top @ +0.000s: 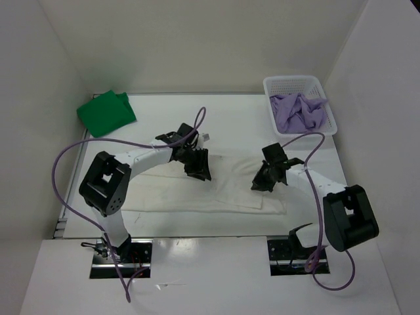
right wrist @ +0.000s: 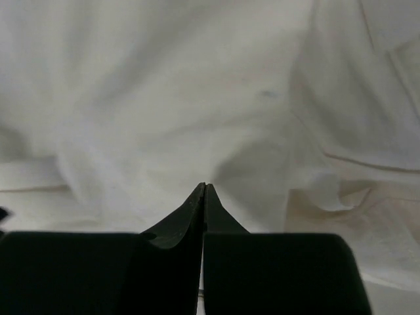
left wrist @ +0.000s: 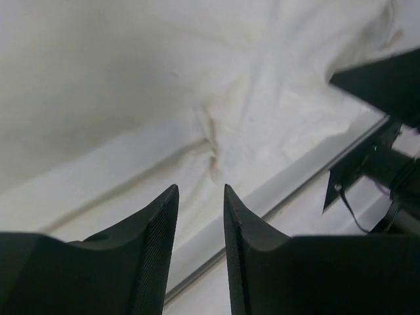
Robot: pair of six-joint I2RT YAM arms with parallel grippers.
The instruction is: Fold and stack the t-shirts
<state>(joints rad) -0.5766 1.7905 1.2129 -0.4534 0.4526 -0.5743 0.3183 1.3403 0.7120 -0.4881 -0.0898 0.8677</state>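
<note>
Three shirts: green shirt point(top: 105, 113) folded, table's back-left corner; lavender shirt point(top: 298, 113) in basket point(top: 294, 82), back-right corner; cream-white shirt point(top: 223, 193) spread mid-table, being folded. Left gripper point(left wrist: 200, 190) parted, empty; right gripper point(right wrist: 204, 187) clenched, pinch unclear. Next likely: both grasp edge.

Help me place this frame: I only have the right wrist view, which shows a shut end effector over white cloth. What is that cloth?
Observer: It is a white shirt, laid out flat across the middle of the table.
Operator: What is the other arm doing?
Observer: The left end effector is over the same shirt. Its fingers are apart with nothing between them.
Operator: Is anything folded yet?
Observer: A green shirt lies folded at the far left corner of the table.
</note>
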